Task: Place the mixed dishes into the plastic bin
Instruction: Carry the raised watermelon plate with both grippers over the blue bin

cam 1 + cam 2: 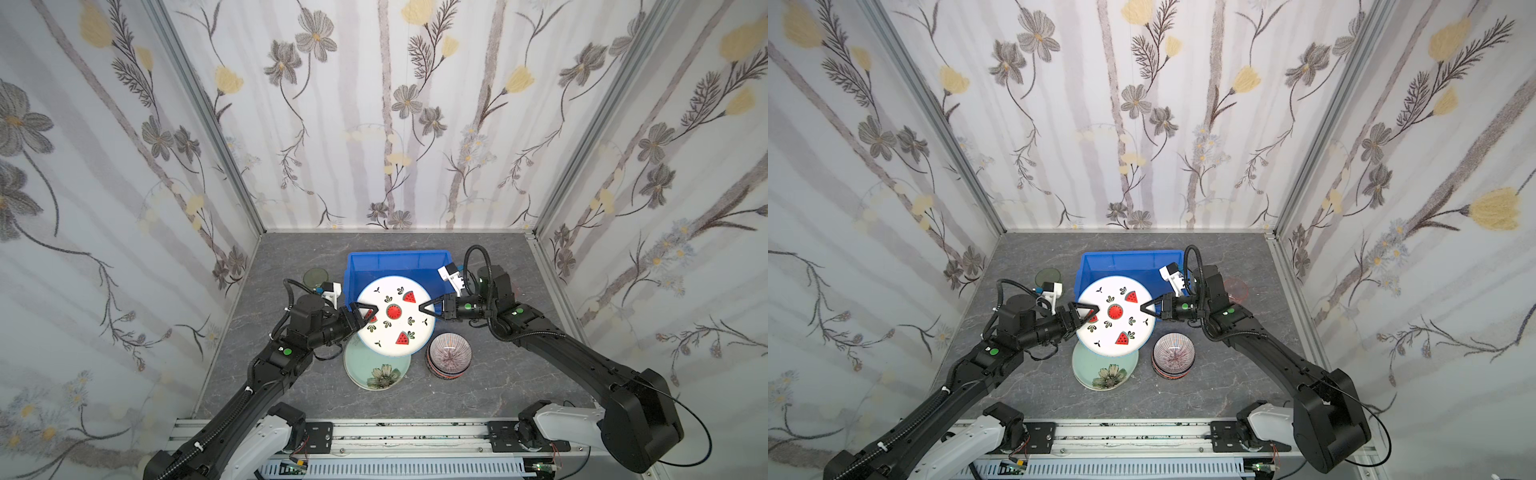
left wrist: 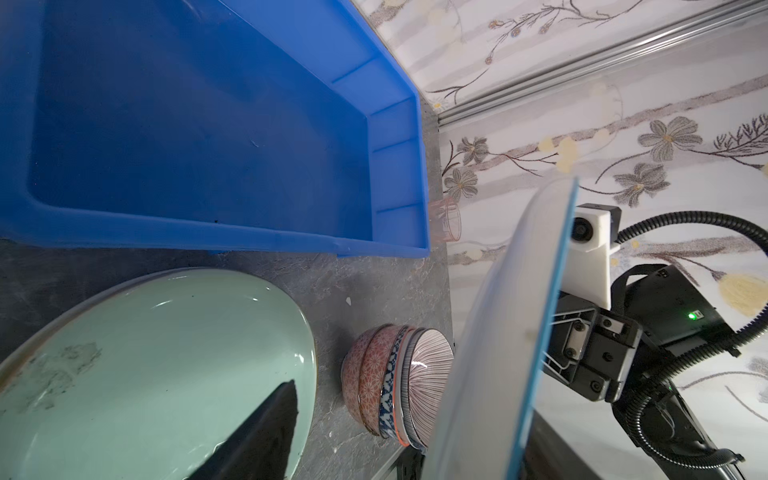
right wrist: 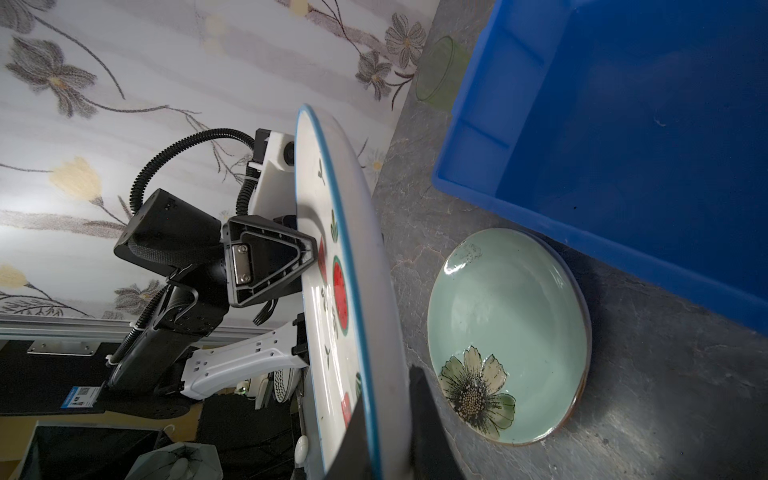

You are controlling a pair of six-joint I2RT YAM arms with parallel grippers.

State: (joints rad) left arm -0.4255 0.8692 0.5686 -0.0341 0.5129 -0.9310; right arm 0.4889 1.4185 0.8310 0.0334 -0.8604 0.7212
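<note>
Inside the plastic bin point(image 2: 199, 124), only bare blue bottom. Above the bin's near rim, held aloft: white, blue-edged watermelon plate point(image 1: 394, 332), pinched by the right claw point(image 1: 422, 310), with left claw point(image 1: 370, 317) spread wide around the opposite edge.

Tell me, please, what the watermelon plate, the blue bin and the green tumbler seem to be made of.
Watermelon plate: likely glazed ceramic, glossy, with highlights on its white face.
Blue bin: moulded plastic, smooth and semi-matt, with ribbed walls.
Green tumbler: translucent plastic or glass, unclear which; its tinted wall is see-through.
</note>
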